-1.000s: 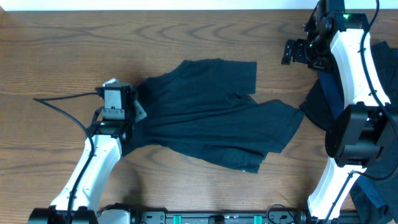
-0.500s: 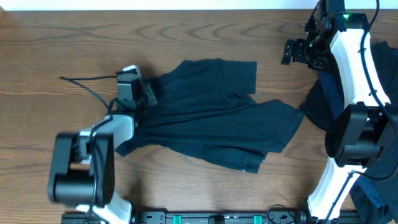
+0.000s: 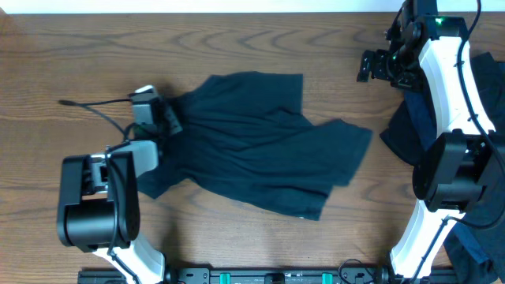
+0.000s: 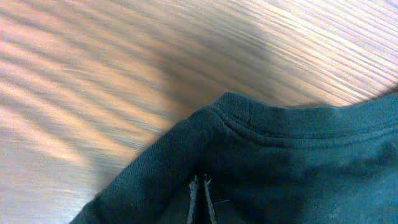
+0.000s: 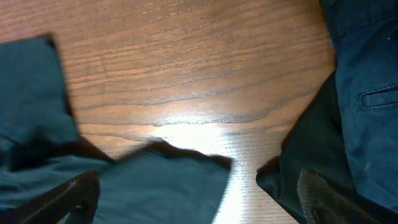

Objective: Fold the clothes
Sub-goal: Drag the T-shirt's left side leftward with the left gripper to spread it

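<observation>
Overhead view gives me the whole layout: the dark navy T-shirt is lying rumpled across the middle of the table. My left gripper sits right at the shirt's left edge, clamped onto the cloth there, with folds running toward it. The right gripper hangs up in the far right corner over bare wood, jaws spread wide, nothing in them. The left wrist cam is the only one showing what I've actually got: a ribbed, stitched edge of the shirt curving across the frame, with fabric running down into the pinch at the bottom and blurry wood behind. The right wrist cam adds what overhead mostly hides under the arm: a second heap of clothes near the shirt's corner, with a strip of wood between them. A brighter blue piece lies against that heap, showing a stitched pocket slit.
</observation>
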Robot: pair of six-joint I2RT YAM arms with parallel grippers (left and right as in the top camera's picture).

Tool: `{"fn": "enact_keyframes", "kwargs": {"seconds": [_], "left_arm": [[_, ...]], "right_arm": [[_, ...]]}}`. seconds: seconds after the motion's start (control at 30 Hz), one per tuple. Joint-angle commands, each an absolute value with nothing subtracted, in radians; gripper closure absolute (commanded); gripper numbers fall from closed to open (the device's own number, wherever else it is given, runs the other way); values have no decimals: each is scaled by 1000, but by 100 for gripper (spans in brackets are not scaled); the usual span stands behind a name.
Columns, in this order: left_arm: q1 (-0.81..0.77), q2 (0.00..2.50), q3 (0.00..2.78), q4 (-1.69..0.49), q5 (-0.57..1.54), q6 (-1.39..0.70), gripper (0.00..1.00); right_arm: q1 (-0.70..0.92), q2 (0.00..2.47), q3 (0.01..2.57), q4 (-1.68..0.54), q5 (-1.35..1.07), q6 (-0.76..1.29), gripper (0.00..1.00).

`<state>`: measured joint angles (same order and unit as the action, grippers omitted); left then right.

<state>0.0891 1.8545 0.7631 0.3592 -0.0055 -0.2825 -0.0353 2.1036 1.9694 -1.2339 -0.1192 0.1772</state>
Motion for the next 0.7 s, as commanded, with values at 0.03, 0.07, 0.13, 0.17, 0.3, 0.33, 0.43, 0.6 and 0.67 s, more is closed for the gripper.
{"fn": "enact_keyframes", "kwargs": {"seconds": [0.03, 0.07, 0.13, 0.17, 0.3, 0.33, 0.43, 0.6, 0.67], "left_arm": [[159, 1891, 733, 315, -56, -266, 93], [163, 1891, 733, 329, -56, -266, 92], [163, 1888, 734, 369, -41, -262, 93], [162, 1886, 734, 394, -23, -262, 92], [160, 1843, 743, 448, 91, -263, 92], [160, 1819, 745, 446, 112, -263, 92], [160, 1714, 745, 404, 147, -263, 90], [157, 1495, 745, 254, 151, -290, 90], [150, 1422, 745, 162, 150, -323, 90]], "right_arm": [[-38, 2089, 1982, -1234, -123, 179, 1], [-38, 2089, 1982, -1234, -124, 179, 1], [-38, 2089, 1982, -1234, -124, 179, 1], [-38, 2089, 1982, -1234, -123, 179, 1], [-38, 2089, 1982, -1234, -123, 179, 1], [-38, 2089, 1982, -1234, -123, 179, 1], [-38, 2089, 1982, -1234, -123, 179, 1], [-38, 2089, 1982, -1234, -124, 179, 1], [-38, 2089, 1982, -1234, -123, 179, 1]]}}
